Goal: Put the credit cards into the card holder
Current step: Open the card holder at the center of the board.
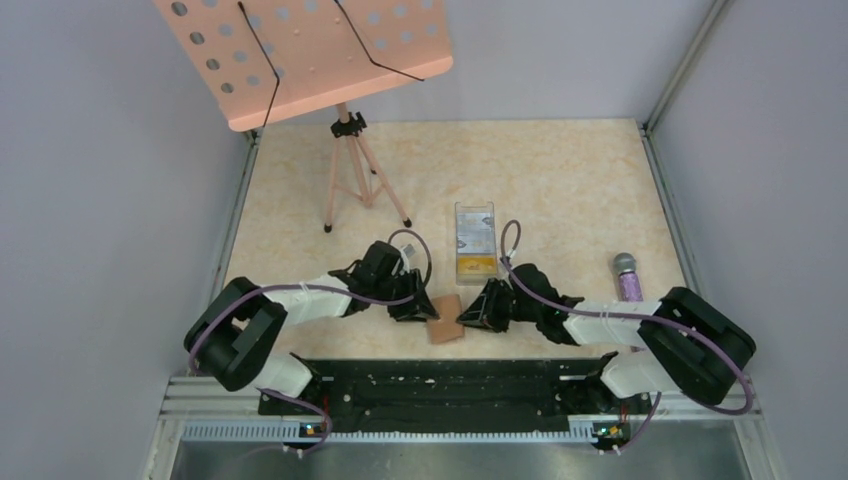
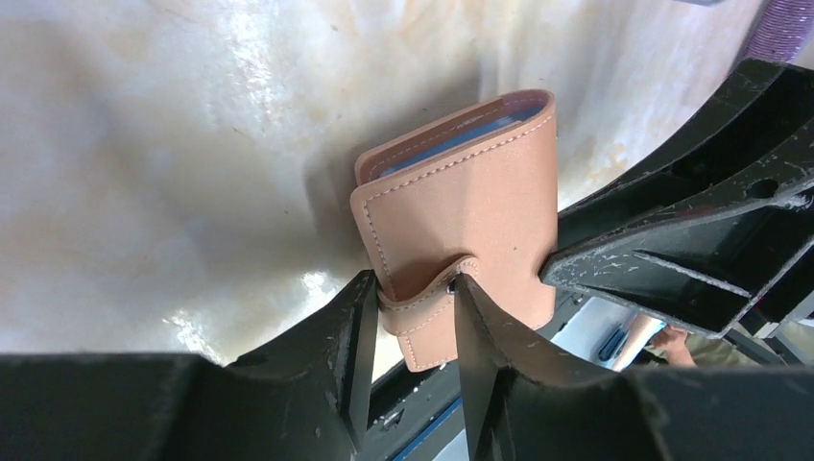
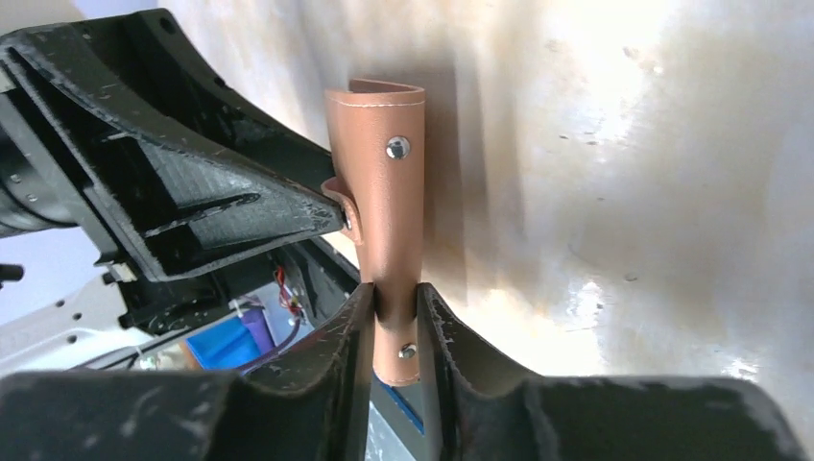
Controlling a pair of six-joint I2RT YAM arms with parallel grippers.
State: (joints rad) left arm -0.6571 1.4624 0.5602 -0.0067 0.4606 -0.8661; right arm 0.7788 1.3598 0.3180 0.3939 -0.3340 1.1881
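The brown card holder (image 1: 445,331) is gripped from both sides near the table's front edge. It is folded, with a strip of blue showing at its open edge (image 2: 461,134). My left gripper (image 2: 415,288) is shut on its snap tab, which bows between the fingertips. From the other side, my right gripper (image 3: 395,298) is shut across the holder's thin folded body (image 3: 384,192). In the top view the left gripper (image 1: 428,314) and right gripper (image 1: 466,319) meet at the holder. The credit cards (image 1: 476,262), pale and yellow-orange, lie in a clear box farther back.
The clear plastic box (image 1: 474,212) sits mid-table just behind the grippers. A purple microphone (image 1: 628,277) lies at the right. A pink music stand (image 1: 350,170) on a tripod stands at the back left. Grey walls close in both sides.
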